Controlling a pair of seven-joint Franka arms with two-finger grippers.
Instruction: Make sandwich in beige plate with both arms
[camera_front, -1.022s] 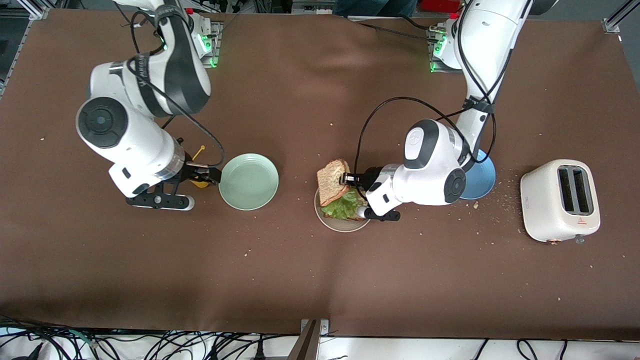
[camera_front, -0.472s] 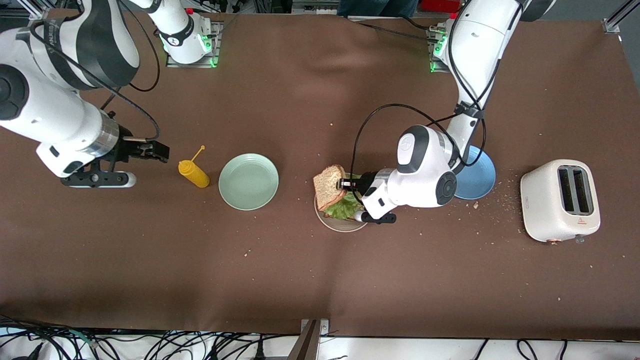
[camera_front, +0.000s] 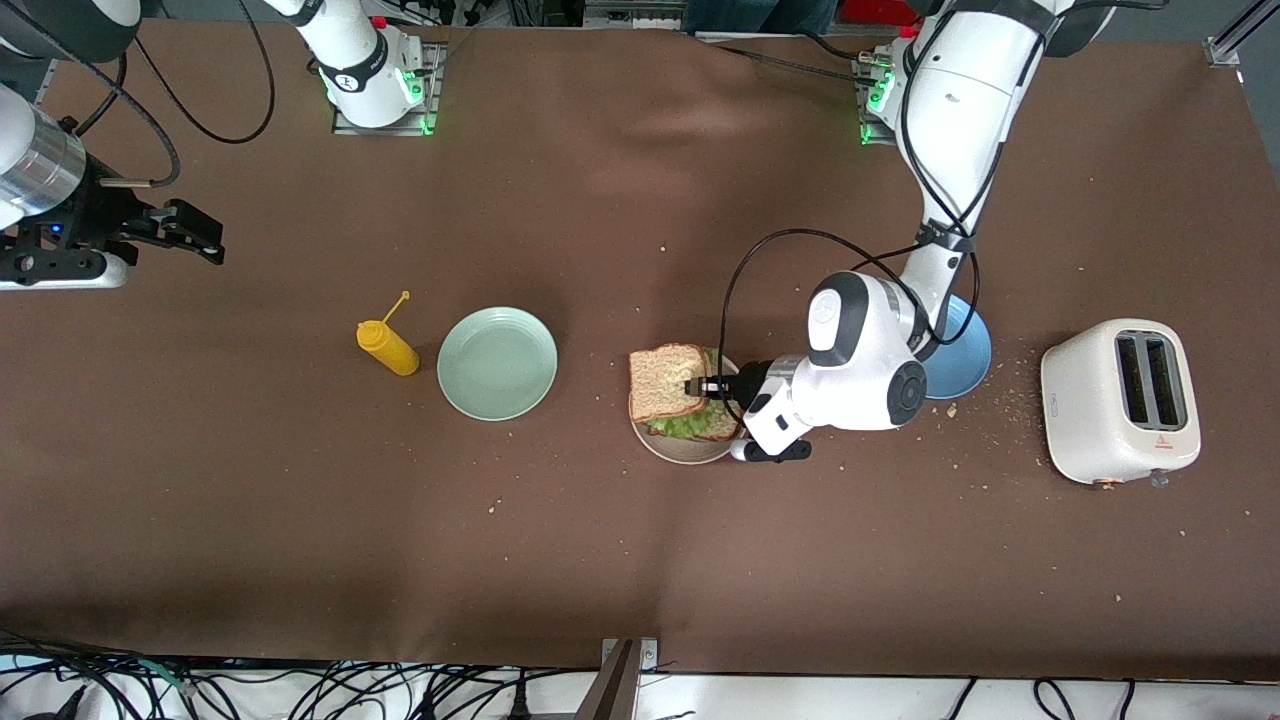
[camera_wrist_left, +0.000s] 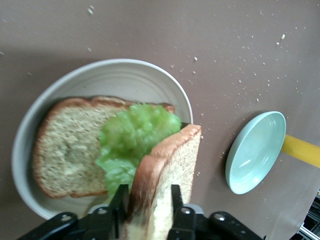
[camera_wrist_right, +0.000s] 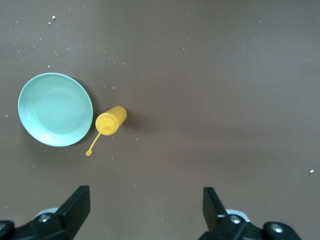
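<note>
At the centre of the frame, the beige plate (camera_front: 680, 455) on the brown table (camera_front: 620, 560) carries the sandwich (camera_front: 668, 400): a bottom slice (camera_wrist_left: 65, 150), lettuce (camera_front: 685, 425), and a top slice (camera_front: 662, 378) tilted over them. The left gripper (camera_front: 700, 385) reaches in low over the plate and is opening its fingers around the top slice's edge, letting it go. Level with the plate, a white toaster (camera_front: 1120, 400) sits toward the left arm's end and a green plate (camera_front: 497, 362) and yellow squeeze bottle (camera_front: 388, 348) toward the right arm's. A blue plate (camera_front: 965, 355) shows slightly higher, partly under the left arm. High at the frame's edge, the right gripper (camera_front: 195, 232) waits over bare table, fingers spread.
</note>
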